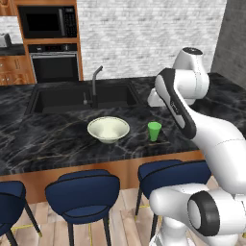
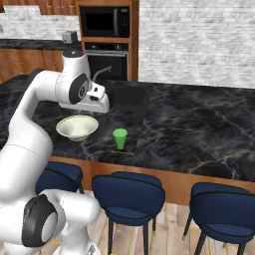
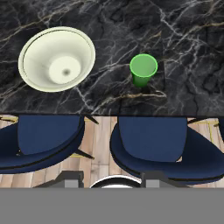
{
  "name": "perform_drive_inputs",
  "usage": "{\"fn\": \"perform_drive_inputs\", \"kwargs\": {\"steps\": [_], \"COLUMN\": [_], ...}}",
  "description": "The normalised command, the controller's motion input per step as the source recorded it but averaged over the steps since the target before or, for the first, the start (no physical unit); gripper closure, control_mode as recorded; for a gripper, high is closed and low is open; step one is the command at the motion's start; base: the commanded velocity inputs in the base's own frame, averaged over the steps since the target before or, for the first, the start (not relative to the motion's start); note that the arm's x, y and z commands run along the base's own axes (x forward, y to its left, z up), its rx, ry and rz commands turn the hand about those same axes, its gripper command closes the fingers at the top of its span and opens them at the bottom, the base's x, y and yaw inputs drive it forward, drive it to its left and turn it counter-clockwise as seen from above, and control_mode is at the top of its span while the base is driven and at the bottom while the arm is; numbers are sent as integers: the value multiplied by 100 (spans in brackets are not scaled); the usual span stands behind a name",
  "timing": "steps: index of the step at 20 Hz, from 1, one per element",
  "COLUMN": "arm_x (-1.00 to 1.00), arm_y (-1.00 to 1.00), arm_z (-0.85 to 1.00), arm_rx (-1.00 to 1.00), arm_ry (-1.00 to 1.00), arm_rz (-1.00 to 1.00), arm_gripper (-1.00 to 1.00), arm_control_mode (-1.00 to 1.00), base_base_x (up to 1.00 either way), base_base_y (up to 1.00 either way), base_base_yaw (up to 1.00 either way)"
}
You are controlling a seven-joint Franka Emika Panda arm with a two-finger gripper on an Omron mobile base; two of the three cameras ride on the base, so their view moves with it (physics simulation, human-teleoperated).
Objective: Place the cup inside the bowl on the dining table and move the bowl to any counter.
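The dining table (image 1: 48,139) — a black marble island with a dark sink (image 1: 81,98) and faucet (image 1: 95,79) sunk into its far side — stretched across the kitchen, blue stools (image 1: 84,194) tucked under its near edge. Over it the white arm (image 1: 192,115) reached from its base, the hand held high above the tabletop and looking straight down. On the marble, near the front edge, sat the bowl (image 1: 108,129), wide, pale and empty, upright. Just to its side, apart from it and not touching, stood the cup (image 1: 154,130), small, bright green, also upright, mouth open to the ceiling. The gripper (image 3: 111,180) carried nothing; its two dark fingertips (image 3: 70,179) showed at the lower edge of the hand's own view, set well apart, so the claw stood spread. By the look of things the first step was only beginning — neither cup nor bowl had been touched. The next move would call for the hand to come down over the cup, centre the fingers on either side of its thin wall and close gently, since so light a tumbler could tip or skid on polished stone.
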Motion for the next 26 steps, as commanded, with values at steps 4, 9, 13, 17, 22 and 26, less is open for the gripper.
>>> {"fn": "perform_drive_inputs", "kwargs": {"steps": [4,9,13,17,22,26], "arm_x": [0,0,0,0,4,16], "arm_y": [0,0,-6,-9,-13,-18], "arm_z": [-4,-12,-13,-19,-24,-15], "arm_rx": [0,0,0,0,0,0], "arm_ry": [0,0,0,0,0,0], "arm_rz": [0,0,0,0,0,0], "arm_gripper": [-100,-100,-100,-100,-100,-100], "arm_control_mode": [-100,-100,-100,-100,-100,-100], "base_base_x": [0,0,0,0,0,0], "base_base_y": [0,0,0,0,0,0], "base_base_yaw": [0,0,0,0,0,0]}}
